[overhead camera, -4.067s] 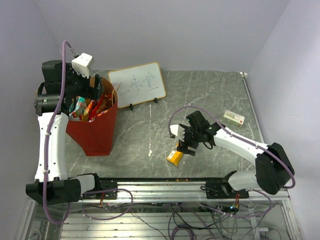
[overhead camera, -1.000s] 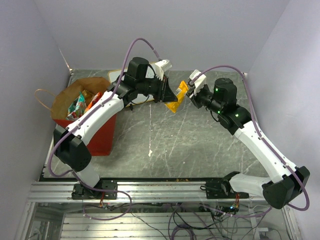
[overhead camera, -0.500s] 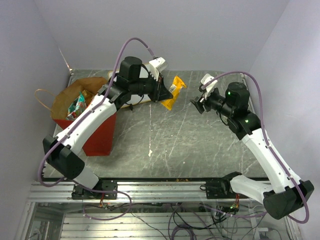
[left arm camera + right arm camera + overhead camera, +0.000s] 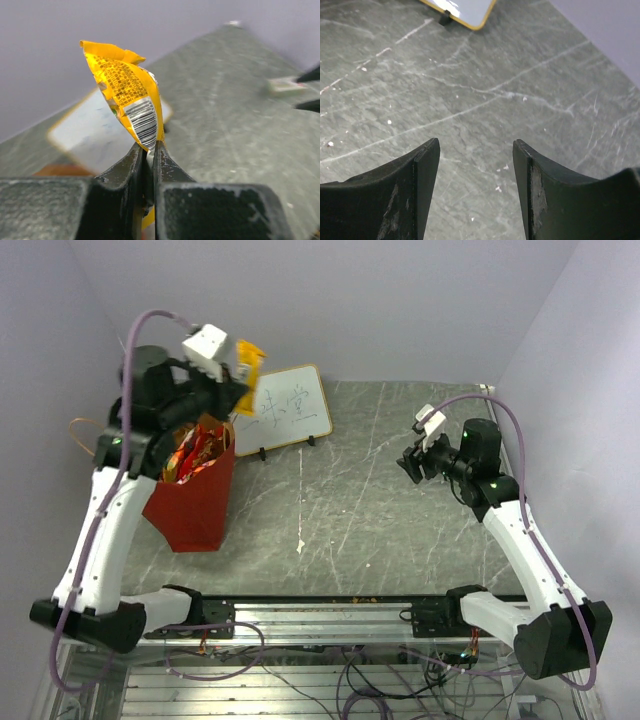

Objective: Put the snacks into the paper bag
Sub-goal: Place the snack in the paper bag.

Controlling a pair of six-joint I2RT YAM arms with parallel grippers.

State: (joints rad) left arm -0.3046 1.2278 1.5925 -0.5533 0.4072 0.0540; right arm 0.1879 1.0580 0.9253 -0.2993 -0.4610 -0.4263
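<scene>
Left gripper (image 4: 149, 152) pinched tight on the lower part of the yellow snack packet (image 4: 131, 92), which is held up in the air near the open top of the red paper bag (image 4: 195, 510), on the whiteboard (image 4: 290, 405) side. Other snacks (image 4: 193, 453) sit in the bag. Right gripper (image 4: 476, 150) jaws apart, empty, over the grey table (image 4: 400, 540), well apart from the bag.

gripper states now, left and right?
Left gripper: closed, holding the yellow snack packet by its lower part.
Right gripper: open, nothing between its fingers.
</scene>
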